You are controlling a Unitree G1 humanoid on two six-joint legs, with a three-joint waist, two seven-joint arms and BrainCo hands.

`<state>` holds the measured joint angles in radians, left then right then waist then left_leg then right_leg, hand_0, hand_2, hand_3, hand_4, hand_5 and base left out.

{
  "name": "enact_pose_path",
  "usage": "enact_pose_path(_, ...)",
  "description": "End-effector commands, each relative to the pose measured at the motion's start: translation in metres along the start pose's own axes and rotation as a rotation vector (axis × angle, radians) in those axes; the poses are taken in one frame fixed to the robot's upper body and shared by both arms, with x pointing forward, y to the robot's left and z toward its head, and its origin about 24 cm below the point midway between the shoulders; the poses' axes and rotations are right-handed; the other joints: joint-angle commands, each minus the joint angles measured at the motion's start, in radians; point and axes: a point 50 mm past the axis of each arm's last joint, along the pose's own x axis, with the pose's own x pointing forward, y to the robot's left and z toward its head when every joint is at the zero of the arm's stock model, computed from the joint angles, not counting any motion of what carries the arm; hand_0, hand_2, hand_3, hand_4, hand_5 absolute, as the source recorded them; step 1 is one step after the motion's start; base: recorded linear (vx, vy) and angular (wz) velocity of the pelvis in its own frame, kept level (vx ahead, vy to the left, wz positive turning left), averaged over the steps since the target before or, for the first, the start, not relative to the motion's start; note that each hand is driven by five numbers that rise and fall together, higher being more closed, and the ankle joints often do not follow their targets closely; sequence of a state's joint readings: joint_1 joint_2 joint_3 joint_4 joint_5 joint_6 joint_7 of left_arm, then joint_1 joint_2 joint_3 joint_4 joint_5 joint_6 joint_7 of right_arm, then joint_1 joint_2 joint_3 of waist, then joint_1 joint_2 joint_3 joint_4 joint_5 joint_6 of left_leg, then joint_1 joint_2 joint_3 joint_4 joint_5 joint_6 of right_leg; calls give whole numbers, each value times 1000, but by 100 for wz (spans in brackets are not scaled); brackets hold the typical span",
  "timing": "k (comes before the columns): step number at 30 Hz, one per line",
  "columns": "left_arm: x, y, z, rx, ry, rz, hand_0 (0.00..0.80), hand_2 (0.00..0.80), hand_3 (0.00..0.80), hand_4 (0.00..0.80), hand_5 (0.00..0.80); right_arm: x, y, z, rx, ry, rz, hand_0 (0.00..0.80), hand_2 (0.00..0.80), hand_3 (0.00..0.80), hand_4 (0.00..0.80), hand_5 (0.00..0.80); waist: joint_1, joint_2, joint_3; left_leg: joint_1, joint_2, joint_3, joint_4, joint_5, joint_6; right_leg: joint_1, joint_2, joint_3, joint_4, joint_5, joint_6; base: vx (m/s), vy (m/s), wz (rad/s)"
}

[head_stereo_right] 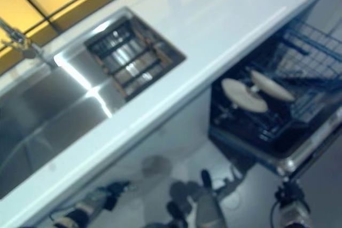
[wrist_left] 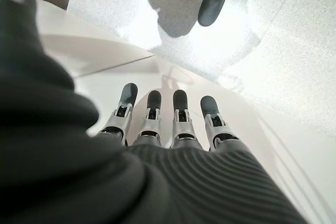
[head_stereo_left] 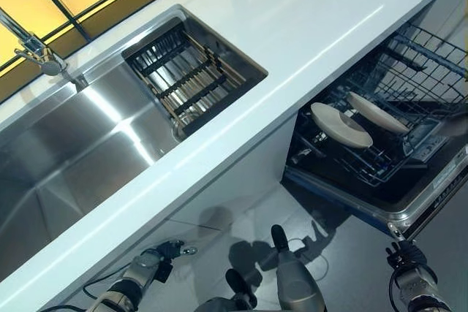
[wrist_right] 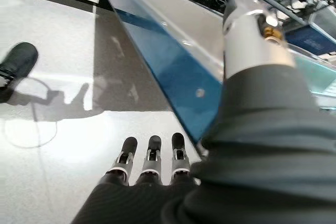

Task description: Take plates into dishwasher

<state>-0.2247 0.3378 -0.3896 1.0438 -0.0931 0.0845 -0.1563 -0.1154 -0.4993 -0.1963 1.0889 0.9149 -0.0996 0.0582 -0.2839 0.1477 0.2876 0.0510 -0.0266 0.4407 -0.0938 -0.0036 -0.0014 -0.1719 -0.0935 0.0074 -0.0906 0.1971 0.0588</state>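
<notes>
Two pale round plates (head_stereo_left: 340,126) (head_stereo_left: 376,112) stand on edge side by side in the lower wire rack (head_stereo_left: 413,71) of the open dishwasher, under the right end of the counter. My left hand (head_stereo_left: 162,255) hangs low in front of the white cabinet, below the sink. Its fingers (wrist_left: 153,113) are straight and hold nothing. My right hand (head_stereo_left: 406,256) hangs beside the front edge of the lowered dishwasher door (wrist_right: 173,61). Its fingers (wrist_right: 152,158) are also straight and empty. Neither hand touches a plate.
A white counter (head_stereo_left: 307,27) runs diagonally across the view. A steel sink (head_stereo_left: 80,144) is set into it, with a dark slatted drain basket (head_stereo_left: 186,71) and a faucet (head_stereo_left: 33,49). The lowered door juts out over the grey floor (head_stereo_left: 344,253).
</notes>
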Motion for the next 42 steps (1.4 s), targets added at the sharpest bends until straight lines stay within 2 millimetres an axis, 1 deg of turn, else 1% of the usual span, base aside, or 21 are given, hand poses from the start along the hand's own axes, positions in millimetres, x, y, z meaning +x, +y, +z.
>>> enact_pose_path(1,-3,39,80,22,-197,155,0,0,0,0,0,8,91,33,-11,-158,357,0,0,0,0,0,23,53,44,-39,-23,-75,24,-17,3,10,18,-5,54,-117,49,-10,-19,-13)
enact_pose_path(5,-2,36,78,18,-188,153,0,0,0,0,0,-1,125,38,-44,-210,519,0,0,0,0,0,29,45,42,-41,-24,-77,18,-10,-2,15,19,-14,47,-115,48,-12,-19,-12)
enact_pose_path(8,-2,36,76,20,-183,151,0,0,0,0,0,-8,141,40,-55,-227,593,0,0,0,0,0,33,37,39,-43,-23,-80,18,-7,-4,16,19,-19,46,-114,48,-7,-26,-14)
enact_pose_path(9,-2,34,76,22,-183,151,0,0,0,0,0,-11,150,42,-60,-237,620,0,0,0,0,0,35,33,38,-44,-23,-81,18,-6,-4,17,20,-21,44,-114,48,-1,-27,-15)
enact_pose_path(13,-1,32,78,24,-180,150,0,0,0,0,0,-16,163,45,-88,-259,675,0,0,0,0,0,37,24,36,-44,-21,-79,18,-5,-5,21,19,-27,39,-113,49,13,-18,-20)
enact_pose_path(19,-1,31,79,27,-172,143,0,0,0,0,0,-27,189,60,-105,-341,753,0,0,0,0,0,45,19,40,-41,-21,-81,24,-7,-4,31,16,-35,38,-113,47,33,-5,-15)
enact_pose_path(21,0,28,77,25,-167,137,0,0,0,0,0,-36,203,67,-106,-385,801,0,0,0,0,0,48,17,40,-41,-22,-83,30,-9,-4,35,17,-36,36,-113,46,53,3,-9)
enact_pose_path(27,2,18,72,17,-155,123,0,0,0,0,0,-55,233,74,-111,-437,920,0,0,0,0,0,61,11,36,-43,-29,-95,56,-25,1,43,16,-33,32,-112,41,51,11,-7)
enact_pose_path(31,3,15,71,25,-155,118,0,0,0,0,0,-64,249,77,-142,-456,977,0,0,0,0,0,74,5,30,-48,-29,-98,60,-24,1,43,18,-33,31,-110,39,17,-4,-2)
enact_pose_path(38,3,13,76,47,-153,109,0,0,0,0,0,-85,280,86,-229,-495,1087,0,0,0,0,0,99,-7,26,-56,-32,-117,69,-23,1,47,16,-39,32,-108,37,2,-8,-4)
enact_pose_path(42,3,13,76,59,-151,106,0,0,0,0,0,-94,292,88,-265,-508,1137,0,0,0,0,0,110,-16,24,-57,-33,-127,71,-24,2,51,14,-45,32,-107,39,0,0,0)
